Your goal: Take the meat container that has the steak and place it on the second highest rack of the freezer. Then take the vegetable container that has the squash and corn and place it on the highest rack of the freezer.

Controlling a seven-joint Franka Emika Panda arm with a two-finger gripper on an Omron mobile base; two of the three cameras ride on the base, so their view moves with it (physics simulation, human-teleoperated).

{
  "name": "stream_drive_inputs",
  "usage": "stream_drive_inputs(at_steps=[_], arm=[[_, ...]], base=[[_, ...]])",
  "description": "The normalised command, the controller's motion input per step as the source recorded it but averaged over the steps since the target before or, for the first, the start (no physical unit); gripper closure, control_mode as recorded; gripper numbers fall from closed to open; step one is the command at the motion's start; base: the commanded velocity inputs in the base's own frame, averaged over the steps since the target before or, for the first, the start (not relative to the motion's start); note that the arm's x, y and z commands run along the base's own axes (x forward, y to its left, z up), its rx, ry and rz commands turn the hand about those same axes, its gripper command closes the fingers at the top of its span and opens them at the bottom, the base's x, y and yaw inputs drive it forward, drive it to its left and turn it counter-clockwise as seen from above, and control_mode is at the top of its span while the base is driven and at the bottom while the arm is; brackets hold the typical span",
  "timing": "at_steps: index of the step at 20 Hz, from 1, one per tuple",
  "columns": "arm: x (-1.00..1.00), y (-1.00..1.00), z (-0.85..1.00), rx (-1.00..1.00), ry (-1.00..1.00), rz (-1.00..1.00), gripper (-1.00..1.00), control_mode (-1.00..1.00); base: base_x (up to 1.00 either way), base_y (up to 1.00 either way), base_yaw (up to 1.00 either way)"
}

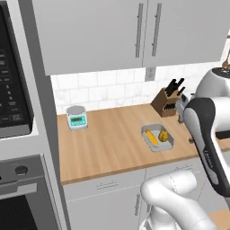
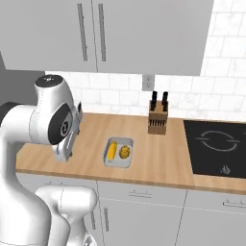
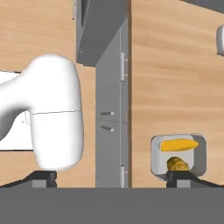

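Wooden tabletop (image 1: 108, 139) at mid-frame carries the vegetable container (image 1: 158, 137) with corn (image 1: 152, 137) and squash (image 1: 164, 134), while the hand (image 3: 111, 177) hovers above wide open and empty; descending off-centre could nudge the tray aside.

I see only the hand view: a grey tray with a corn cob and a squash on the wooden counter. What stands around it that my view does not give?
Observer: A knife block stands behind the tray, near the tiled wall and apart from the tray.
Operator: And to the right of the tray?
Observer: A black cooktop is set into the counter there, beyond the knife block.
Operator: What is at the left end of the counter?
Observer: A wall oven with a dark glass door is built in there.
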Motion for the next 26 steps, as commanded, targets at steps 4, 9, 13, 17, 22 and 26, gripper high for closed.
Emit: stream_drive_inputs(at_steps=[4, 9, 13, 17, 22, 26], arm=[[0.71, -0.14, -0.62, 0.0, 0.0, 0.03, -1.0, -1.0], [0.53, -0.23, -0.82, 0.0, 0.0, 0.0, -1.0, -1.0], [0.52, -0.33, -0.85, 0.0, 0.0, 0.01, -1.0, -1.0], [0.78, -0.29, -0.86, 0.0, 0.04, 0.12, -1.0, -1.0], [0.83, -0.18, -0.71, 0.0, 0.09, 0.11, -1.0, -1.0], [0.8, -0.07, -0.42, 0.0, 0.12, 0.07, -1.0, -1.0]], base=[[0.0, 0.0, 0.0], [0.0, 0.0, 0.0], [0.0, 0.0, 0.0], [0.0, 0.0, 0.0], [0.0, 0.0, 0.0], [0.0, 0.0, 0.0]])
